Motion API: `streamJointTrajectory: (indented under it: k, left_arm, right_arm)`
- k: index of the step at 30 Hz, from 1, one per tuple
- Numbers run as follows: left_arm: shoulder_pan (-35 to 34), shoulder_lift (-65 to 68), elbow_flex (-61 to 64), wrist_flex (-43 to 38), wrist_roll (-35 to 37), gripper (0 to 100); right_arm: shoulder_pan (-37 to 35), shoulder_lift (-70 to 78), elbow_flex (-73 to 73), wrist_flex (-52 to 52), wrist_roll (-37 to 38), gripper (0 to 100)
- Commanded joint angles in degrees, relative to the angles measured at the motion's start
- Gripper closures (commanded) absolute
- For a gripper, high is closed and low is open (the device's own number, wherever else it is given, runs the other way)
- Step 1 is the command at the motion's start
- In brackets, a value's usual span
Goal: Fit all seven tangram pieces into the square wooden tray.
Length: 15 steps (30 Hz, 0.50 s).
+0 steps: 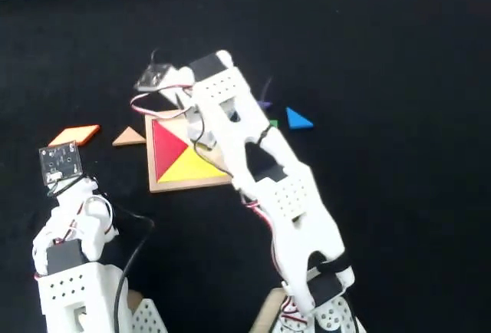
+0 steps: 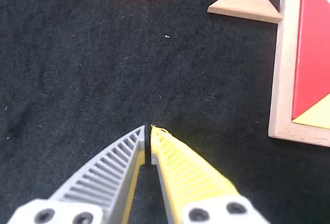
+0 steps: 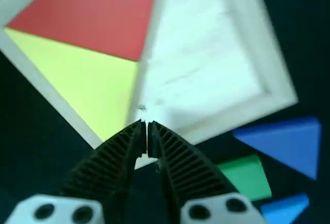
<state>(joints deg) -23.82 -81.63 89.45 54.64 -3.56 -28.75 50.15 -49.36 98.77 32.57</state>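
The tray (image 1: 176, 186) holds a red triangle (image 1: 167, 145) and a yellow triangle (image 1: 192, 168). The right gripper (image 3: 145, 126) hangs over the tray, clenched and empty. The left gripper (image 2: 148, 128) is clenched too, beside the tray near a tan triangle (image 2: 247, 3). A blue triangle (image 3: 289, 141) lies just outside the tray.

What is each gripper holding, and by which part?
Nothing. The left gripper is shut and empty over the black table; the right gripper is shut and empty above the wooden tray.
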Motion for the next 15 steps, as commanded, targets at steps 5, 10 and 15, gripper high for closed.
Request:
streamJointTrajectory:
  k: [5, 10, 15]
  left_arm:
    - [-0.40, -0.44, -0.13, -0.70, -0.09, 97]
    - [-0.40, -0.44, -0.13, -0.70, -0.09, 97]
    - [-0.40, -0.44, -0.13, -0.70, -0.09, 97]
  right_arm:
    - [3.78, -7.08, -2.86, 1.67, -14.24, 98.8]
    - [2.99, -7.34, -2.86, -0.70, -19.87, 98.8]
    - [2.90, -11.91, -3.30, 0.35, -21.27, 98.8]
